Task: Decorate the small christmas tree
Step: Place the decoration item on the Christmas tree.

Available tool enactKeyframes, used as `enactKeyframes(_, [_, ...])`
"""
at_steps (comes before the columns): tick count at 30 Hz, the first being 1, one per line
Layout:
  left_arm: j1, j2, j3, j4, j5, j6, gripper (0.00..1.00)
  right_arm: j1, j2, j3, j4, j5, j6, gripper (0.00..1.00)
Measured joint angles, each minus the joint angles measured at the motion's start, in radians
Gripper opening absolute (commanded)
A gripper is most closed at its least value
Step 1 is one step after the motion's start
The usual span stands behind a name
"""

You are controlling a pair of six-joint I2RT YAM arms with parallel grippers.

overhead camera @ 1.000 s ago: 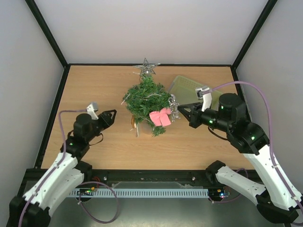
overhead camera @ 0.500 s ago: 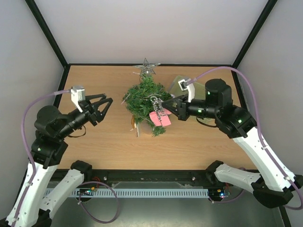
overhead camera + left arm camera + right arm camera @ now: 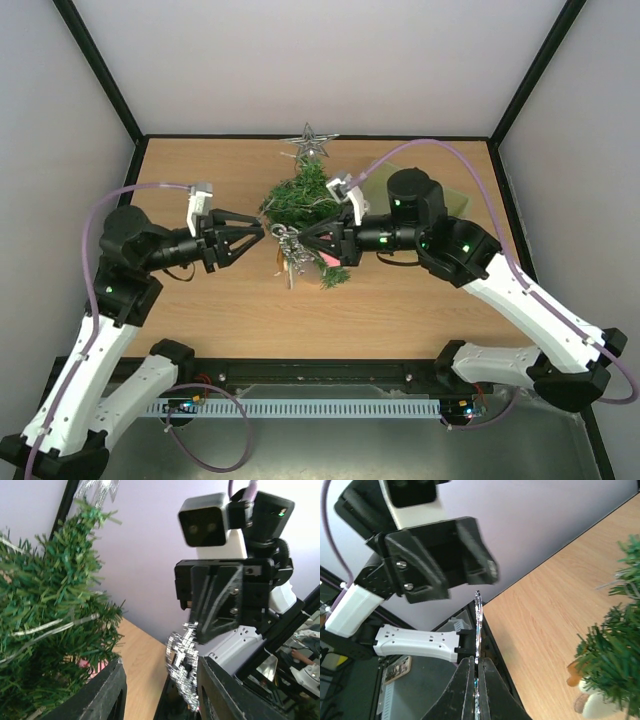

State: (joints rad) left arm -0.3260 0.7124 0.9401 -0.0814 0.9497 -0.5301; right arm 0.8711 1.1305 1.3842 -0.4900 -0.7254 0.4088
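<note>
The small christmas tree [image 3: 305, 205] stands mid-table with a silver star [image 3: 312, 142] on top and a pink bow [image 3: 328, 259] low on its front. My right gripper [image 3: 302, 244] is shut on a silver glitter ornament [image 3: 287, 248] and holds it in the air at the tree's front left. My left gripper [image 3: 259, 236] is open, its tips right by the ornament. In the left wrist view the ornament [image 3: 184, 670] hangs between my open fingers [image 3: 107, 695], close to the right one. The right wrist view shows the ornament [image 3: 478, 625] edge-on in the shut gripper [image 3: 476, 667].
A pale green basket [image 3: 458, 196] lies at the back right, mostly hidden behind the right arm. A small brown-and-white decoration [image 3: 283, 268] sits at the tree's front foot. Black frame posts and grey walls bound the wooden table [image 3: 200, 300].
My right gripper has carried the silver ornament leftward across the front of the tree. My left arm has swung right towards it, jaws open, so the two grippers now meet.
</note>
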Motion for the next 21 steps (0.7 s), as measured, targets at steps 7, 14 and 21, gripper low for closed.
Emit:
enactKeyframes(7, [0.000, 0.008, -0.056, 0.098, 0.051, -0.090, 0.39, 0.040, 0.039, 0.001, 0.029, -0.001, 0.005, 0.02])
enactKeyframes(14, [-0.001, 0.010, -0.061, 0.164, 0.085, -0.137, 0.16, 0.043, 0.040, 0.001, 0.057, -0.003, 0.018, 0.02])
enactKeyframes(21, [-0.003, 0.009, -0.080, 0.212, 0.096, -0.162, 0.03, 0.045, 0.040, 0.000, 0.091, -0.007, 0.034, 0.12])
